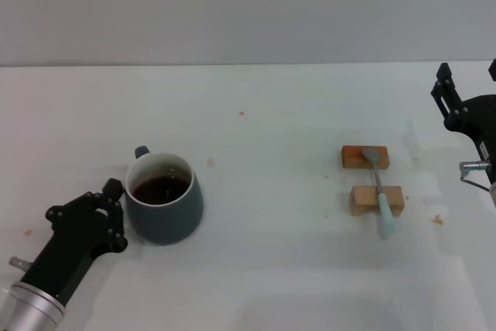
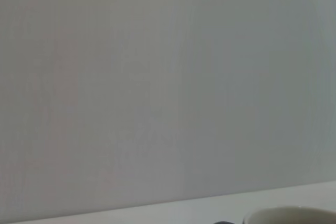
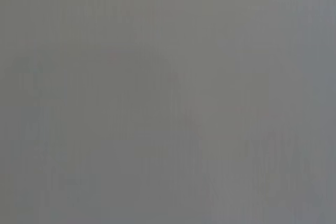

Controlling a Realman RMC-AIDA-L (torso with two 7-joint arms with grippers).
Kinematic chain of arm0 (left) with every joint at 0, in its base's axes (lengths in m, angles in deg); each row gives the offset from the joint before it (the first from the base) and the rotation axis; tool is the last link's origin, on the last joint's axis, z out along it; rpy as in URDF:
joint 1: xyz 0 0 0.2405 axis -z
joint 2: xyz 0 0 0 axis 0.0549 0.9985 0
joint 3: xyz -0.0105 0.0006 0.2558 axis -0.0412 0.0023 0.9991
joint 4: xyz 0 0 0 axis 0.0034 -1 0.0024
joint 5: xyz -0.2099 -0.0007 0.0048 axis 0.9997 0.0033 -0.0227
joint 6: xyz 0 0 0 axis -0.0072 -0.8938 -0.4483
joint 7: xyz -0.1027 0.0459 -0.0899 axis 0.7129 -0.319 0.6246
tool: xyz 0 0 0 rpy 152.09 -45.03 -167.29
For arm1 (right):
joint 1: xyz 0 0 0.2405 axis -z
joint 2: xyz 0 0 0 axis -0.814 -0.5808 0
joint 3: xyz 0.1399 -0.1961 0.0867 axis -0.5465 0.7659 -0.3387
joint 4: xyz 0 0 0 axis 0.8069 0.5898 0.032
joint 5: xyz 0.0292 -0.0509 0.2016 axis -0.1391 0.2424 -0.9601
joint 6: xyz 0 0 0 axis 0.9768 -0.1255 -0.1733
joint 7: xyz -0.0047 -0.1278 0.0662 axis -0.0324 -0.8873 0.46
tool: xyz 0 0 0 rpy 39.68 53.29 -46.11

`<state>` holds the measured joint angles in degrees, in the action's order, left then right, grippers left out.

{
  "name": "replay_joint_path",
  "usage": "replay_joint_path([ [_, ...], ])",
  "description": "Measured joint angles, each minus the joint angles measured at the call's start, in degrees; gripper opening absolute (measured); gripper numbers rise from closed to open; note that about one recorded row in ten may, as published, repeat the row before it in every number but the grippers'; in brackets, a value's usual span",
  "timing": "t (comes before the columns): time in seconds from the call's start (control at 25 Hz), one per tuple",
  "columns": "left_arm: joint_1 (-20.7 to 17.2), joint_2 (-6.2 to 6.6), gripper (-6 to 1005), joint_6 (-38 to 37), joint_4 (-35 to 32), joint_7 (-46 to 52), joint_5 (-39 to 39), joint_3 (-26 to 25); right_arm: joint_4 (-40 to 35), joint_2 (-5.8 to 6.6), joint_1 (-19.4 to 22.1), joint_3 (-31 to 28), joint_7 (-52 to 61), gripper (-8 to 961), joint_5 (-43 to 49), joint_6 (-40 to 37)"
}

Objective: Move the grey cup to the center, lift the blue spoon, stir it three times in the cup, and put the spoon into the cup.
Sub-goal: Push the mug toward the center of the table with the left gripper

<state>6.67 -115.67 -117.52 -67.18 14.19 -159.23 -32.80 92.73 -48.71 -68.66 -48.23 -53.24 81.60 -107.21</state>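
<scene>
left claw point(image 1: 116, 215): nearest thing in the head view, black, low on the robot's left side of the counter point(image 1: 256, 284). Its tips sit right up against the side of the mug that faces the robot's left. It's closed.

grey cup point(image 1: 164, 199): dark slate mug w/ white inside, standing upright on the counter's left half, just beside that claw. Loop handle pokes out at the far-left side, away from the robot. A sliver of its pale rim point(image 2: 294, 216) also shows at the edge of the left wrist view.

coffee point(image 1: 160, 188): dark brown liquid in the cup, surface flat.

blue spoon point(image 1: 380, 191): on the robot's right half, well apart from the mug. Lies across both blocks like a bridge, pale blue handle end nearest the robot and hanging past the near block, metal bowl resting on the far block.

near wooden block point(image 1: 377, 200): light tan, under the handle.

far wooden block point(image 1: 365, 156): more orange-brown, under the spoon bowl, small gap btw the two blocks.

right claw point(image 1: 470, 87): black, up at the far right edge of the head view, off the counter and well clear of the spoon. Fingers spread apart, holding nothing.

right wrist view: just flat grey, nothing to make out.
</scene>
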Motion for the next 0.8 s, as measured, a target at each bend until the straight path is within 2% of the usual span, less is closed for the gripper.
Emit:
replay_joint_path([
  [0.2,0.1,0.0,2,0.0,0.1,0.0,0.0,0.8,0.0,0.07,-0.2,-0.1,0.0,737,0.0,0.0],
  [0.48,1.6,0.0,2,3.0,-0.4,1.8,0.4,-4.4,0.0,0.09,-0.4,-0.1,0.0,736,0.0,0.0],
  [0.8,4.3,-0.05,2,6.7,-1.6,2.4,0.4,-6.1,0.0,0.09,-0.3,-0.1,0.0,736,0.0,0.0],
])
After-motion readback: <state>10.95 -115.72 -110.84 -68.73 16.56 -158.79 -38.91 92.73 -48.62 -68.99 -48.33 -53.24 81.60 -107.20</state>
